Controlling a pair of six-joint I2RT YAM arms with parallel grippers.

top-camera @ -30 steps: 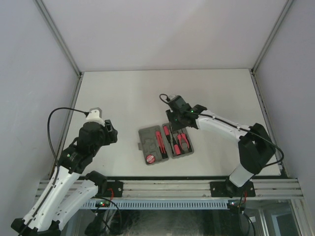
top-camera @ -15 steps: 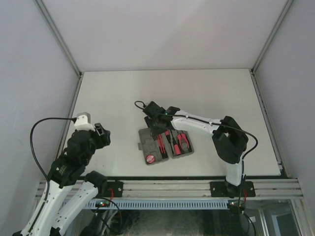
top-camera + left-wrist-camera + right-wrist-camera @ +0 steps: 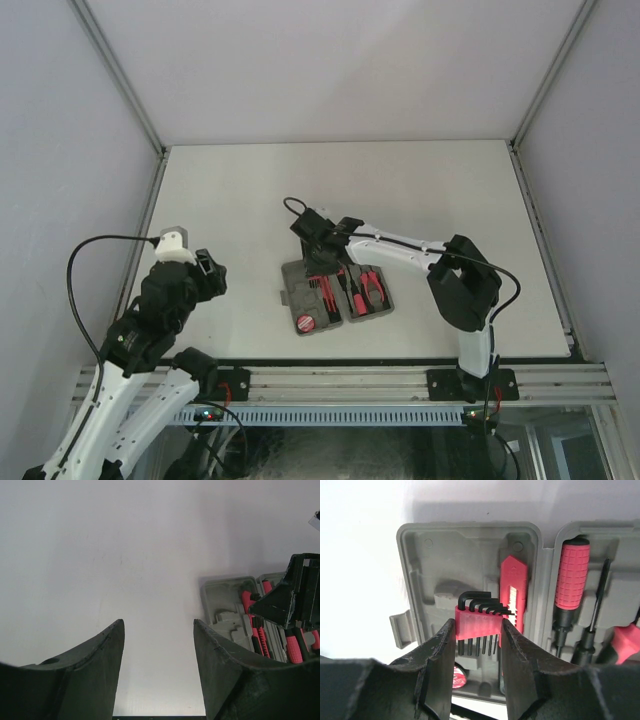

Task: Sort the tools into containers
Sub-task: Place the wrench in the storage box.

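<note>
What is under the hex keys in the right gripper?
Left half of the case: grey recesses, a red knife to the right, part of a red round tool. The recess straight beneath the hex keys is covered.

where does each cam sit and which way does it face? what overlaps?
Top external: high behind the bases, looking down at the table; both arms show.
Left wrist: on the left gripper, looking across table to the grey case; its open fingers show.
Right wrist: on the right gripper, looking down into the case; fingers clamp a red hex-key set.
Shared: all three see the case.
</note>
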